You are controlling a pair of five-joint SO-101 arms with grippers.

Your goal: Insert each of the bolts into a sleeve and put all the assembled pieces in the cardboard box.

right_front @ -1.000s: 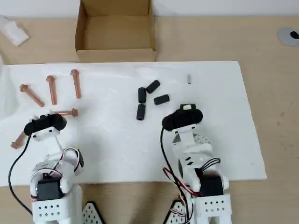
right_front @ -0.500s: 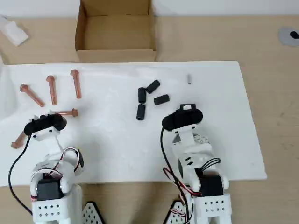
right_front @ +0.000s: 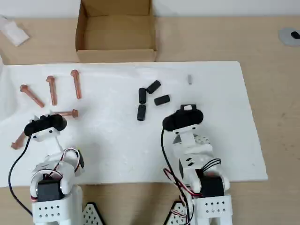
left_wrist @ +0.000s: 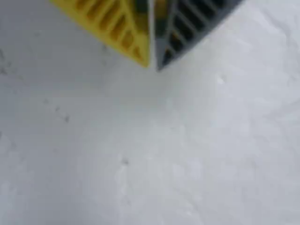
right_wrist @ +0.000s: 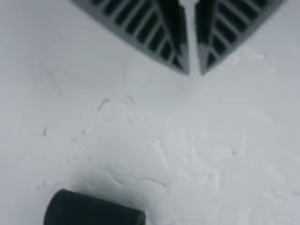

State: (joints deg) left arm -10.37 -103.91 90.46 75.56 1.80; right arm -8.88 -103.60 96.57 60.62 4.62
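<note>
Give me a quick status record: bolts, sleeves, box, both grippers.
bolts: five, loose on the white mat, none in a sleeve
sleeves: four, clustered mid-mat, no bolt in any
cardboard box: past the mat's far edge, nothing inside
left gripper: shut, empty, over bare mat
right gripper: shut, empty, over the mat near one sleeve
assembled pieces: none
</note>
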